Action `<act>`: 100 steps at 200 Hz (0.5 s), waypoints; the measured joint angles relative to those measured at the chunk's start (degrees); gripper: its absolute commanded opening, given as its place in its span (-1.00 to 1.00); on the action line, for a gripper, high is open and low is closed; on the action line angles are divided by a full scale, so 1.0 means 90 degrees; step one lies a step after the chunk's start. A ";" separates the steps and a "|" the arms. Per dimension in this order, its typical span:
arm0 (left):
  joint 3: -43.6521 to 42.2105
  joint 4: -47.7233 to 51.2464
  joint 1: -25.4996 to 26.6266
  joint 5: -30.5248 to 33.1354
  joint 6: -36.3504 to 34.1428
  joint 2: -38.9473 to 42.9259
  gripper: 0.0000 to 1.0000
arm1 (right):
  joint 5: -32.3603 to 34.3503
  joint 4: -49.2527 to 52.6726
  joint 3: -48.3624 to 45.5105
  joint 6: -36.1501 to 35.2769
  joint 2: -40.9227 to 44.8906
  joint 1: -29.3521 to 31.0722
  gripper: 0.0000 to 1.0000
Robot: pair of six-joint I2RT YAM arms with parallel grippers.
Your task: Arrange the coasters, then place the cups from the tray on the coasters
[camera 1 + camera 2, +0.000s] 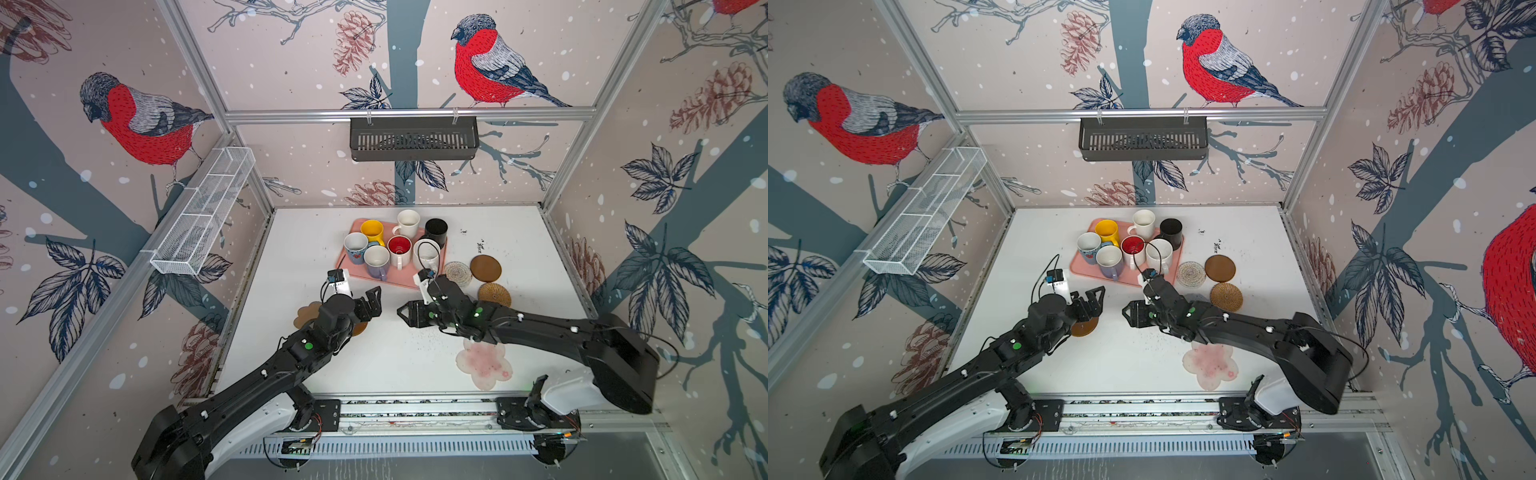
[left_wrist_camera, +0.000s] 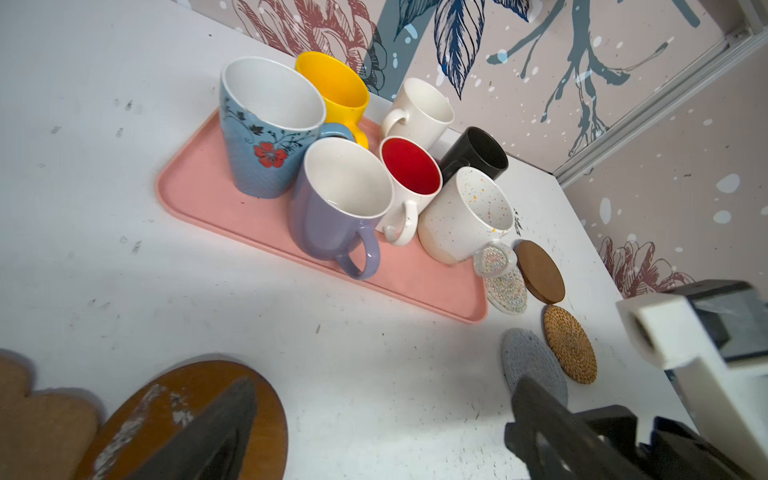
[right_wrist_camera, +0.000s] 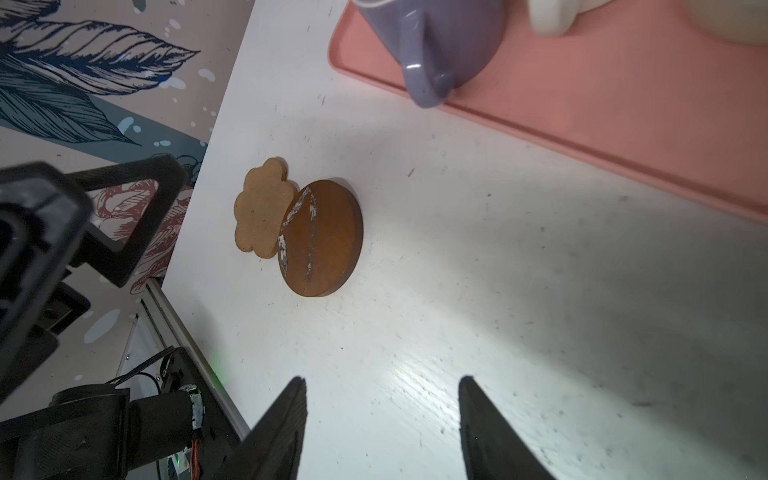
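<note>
All seven cups stand upright on the pink tray [image 2: 249,224], which is set at the far middle of the white table [image 1: 415,365]. Along the tray's far side the yellow mug [image 1: 372,230], the plain white mug [image 1: 408,220] and the black mug [image 1: 436,230] are lined up from left to right. Nearer, the blue flowered mug [image 1: 355,247], the lavender mug [image 1: 377,259], the red-lined white mug [image 1: 400,247] and the speckled mug [image 1: 426,253] are packed closely.

Just right of the tray's near right corner the cream rope coaster [image 1: 458,272] is laid, with a glossy brown disc [image 1: 485,268] beside it on the right and the rattan coaster [image 1: 493,294] nearer. The grey-blue crochet coaster [image 2: 528,361] is seen just left of the rattan one in the left wrist view. In both top views it is largely covered by the right arm. The pink-white flower coaster [image 1: 484,363] is laid at the near right. At the near left a scuffed brown disc [image 3: 322,239] is laid overlapping the edge of a tan scalloped coaster [image 3: 262,208].

The left gripper [image 2: 386,379] is held over the scuffed disc with its jaws spread wide and nothing between them; contact cannot be told. The right gripper [image 3: 383,379] is pointed leftward over bare table between tray and flower coaster, with its jaws parted and nothing clasped.

A black slotted basket [image 1: 413,139] is hung on the far wall and a white wire basket [image 1: 203,212] on the left wall.
</note>
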State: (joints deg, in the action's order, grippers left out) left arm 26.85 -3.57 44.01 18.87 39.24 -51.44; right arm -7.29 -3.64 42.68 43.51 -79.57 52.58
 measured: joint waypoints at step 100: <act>0.1719 -0.0049 0.1188 0.0607 0.0036 -0.2584 0.93 | -0.0153 0.0651 -0.1773 -0.0311 0.2239 -0.2742 0.12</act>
State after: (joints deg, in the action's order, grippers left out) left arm 42.33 -4.01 54.70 24.34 39.57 -74.70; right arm -8.67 2.22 26.72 40.71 -59.42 27.90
